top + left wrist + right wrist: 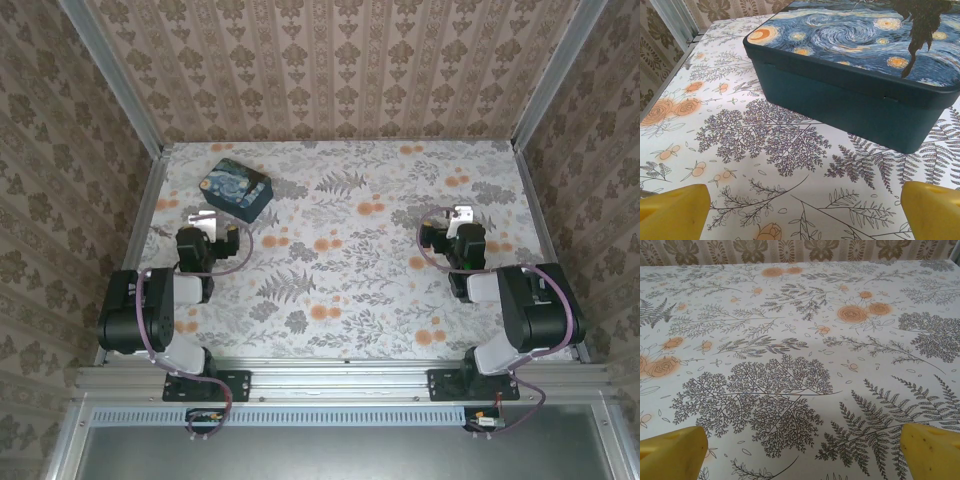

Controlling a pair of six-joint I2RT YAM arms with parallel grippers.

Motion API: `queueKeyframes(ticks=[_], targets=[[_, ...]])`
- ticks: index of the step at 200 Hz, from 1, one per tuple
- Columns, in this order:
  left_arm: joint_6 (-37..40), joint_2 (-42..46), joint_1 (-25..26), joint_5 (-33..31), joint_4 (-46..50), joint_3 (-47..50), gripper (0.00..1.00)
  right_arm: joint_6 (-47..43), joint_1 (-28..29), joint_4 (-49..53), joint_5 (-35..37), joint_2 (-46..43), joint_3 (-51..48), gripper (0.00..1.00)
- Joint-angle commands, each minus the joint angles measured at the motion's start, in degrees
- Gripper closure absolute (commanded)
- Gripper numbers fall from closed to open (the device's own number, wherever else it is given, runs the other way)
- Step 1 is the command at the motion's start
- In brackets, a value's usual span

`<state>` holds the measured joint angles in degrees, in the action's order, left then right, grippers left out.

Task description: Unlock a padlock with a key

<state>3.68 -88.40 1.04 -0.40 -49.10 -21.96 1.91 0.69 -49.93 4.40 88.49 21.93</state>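
left gripper [801, 212] and right gripper [801, 452] gape wide, blue box [840, 100] near the left.

We see a closed rectangular box [236, 189], dark teal on its sides, its top printed with a swirling blue night sky and yellow stars. It lies flat on the counter [350, 270] at the far left, turned aslant.

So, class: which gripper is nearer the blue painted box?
Left. The left gripper sits just short of the box, facing it; the right gripper is far off to the box's right.
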Motion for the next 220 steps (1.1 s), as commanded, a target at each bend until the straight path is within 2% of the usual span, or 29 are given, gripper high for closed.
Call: queueKeyframes(ticks=[1,202,210,220], targets=[[-0.2,0.1,-0.2,0.6,-0.2,-1.3,0.00,0.6,0.5,0.5,1.6,-0.9,1.1,0.00],[-1.0,0.2,-1.2,2.5,-0.2,-1.3,0.00,0.6,0.5,0.6,1.5,-0.9,1.2,0.00],[-1.4,0.9,-2.0,3.7,1.3,-2.0,0.00,0.6,0.5,0.4,1.4,-0.9,1.1,0.00],[-2.4,3.6,-2.1,1.4,7.4,-4.0,0.00,0.9,0.5,3.1,1.9,-1.9,2.2,0.00]])
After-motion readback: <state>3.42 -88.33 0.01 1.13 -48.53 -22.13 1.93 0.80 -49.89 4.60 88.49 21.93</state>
